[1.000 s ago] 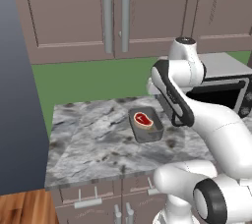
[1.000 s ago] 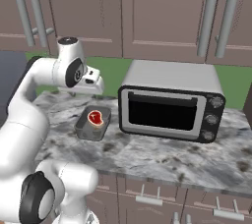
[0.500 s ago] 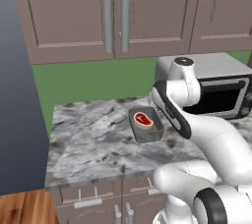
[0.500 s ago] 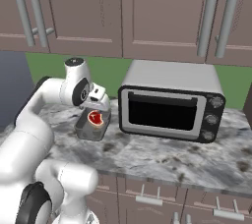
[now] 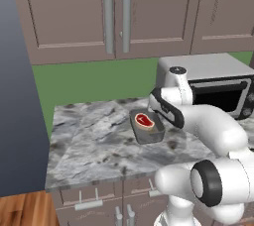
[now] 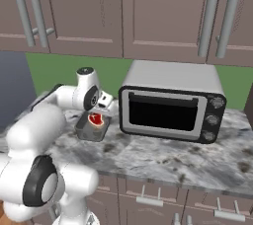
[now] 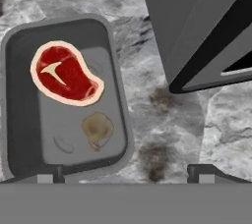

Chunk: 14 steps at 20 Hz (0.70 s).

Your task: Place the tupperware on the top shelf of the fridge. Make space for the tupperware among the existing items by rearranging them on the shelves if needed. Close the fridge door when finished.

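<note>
In the hand view the gripper hangs with its two dark finger tips spread wide apart at six o'clock, nothing between them, just over the near end of the tupperware. That grey open tub lies flat on the marbled counter, running from seven o'clock up to eleven o'clock in that view, and it holds a red steak in its upper half and a small brown lump below it, the two near each other but apart. At one o'clock stands the corner of the toaster oven, beside the tub without touching it. In the left base view the tupperware sits near the middle of the counter, with the toaster oven at two o'clock from it and the fridge as a dark grey wall at nine o'clock. Farthest back, brown cabinets with long grey handles hang above the green wall.
</note>
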Motion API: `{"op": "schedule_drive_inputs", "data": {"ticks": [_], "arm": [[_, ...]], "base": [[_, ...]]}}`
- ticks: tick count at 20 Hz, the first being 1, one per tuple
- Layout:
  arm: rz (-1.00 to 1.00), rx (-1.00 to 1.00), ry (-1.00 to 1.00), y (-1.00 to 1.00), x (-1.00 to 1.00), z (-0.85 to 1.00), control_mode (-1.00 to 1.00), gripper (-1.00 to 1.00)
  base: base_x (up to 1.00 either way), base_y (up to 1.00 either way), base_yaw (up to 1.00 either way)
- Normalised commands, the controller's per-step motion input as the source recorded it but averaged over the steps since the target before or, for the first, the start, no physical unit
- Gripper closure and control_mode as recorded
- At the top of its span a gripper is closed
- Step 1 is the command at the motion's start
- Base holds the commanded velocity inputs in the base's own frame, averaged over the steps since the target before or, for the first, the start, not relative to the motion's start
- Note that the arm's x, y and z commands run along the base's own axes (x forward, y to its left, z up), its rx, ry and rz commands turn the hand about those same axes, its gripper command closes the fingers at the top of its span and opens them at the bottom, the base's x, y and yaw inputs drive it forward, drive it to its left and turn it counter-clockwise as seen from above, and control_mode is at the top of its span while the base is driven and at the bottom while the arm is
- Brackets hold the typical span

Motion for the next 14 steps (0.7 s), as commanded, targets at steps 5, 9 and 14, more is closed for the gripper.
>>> {"op": "schedule_drive_inputs", "data": {"ticks": [5,9,14], "arm": [[0.01,0.0,0.02,0.0,0.11,-0.65,-1.0,-1.0],[0.02,0.0,0.0,0.0,0.05,-0.62,-1.0,-1.0],[0.03,0.0,0.0,0.0,0.08,-0.53,-1.0,-1.0]], "base": [[0.0,0.0,0.0],[0.0,0.0,0.0],[0.0,0.0,0.0]]}}
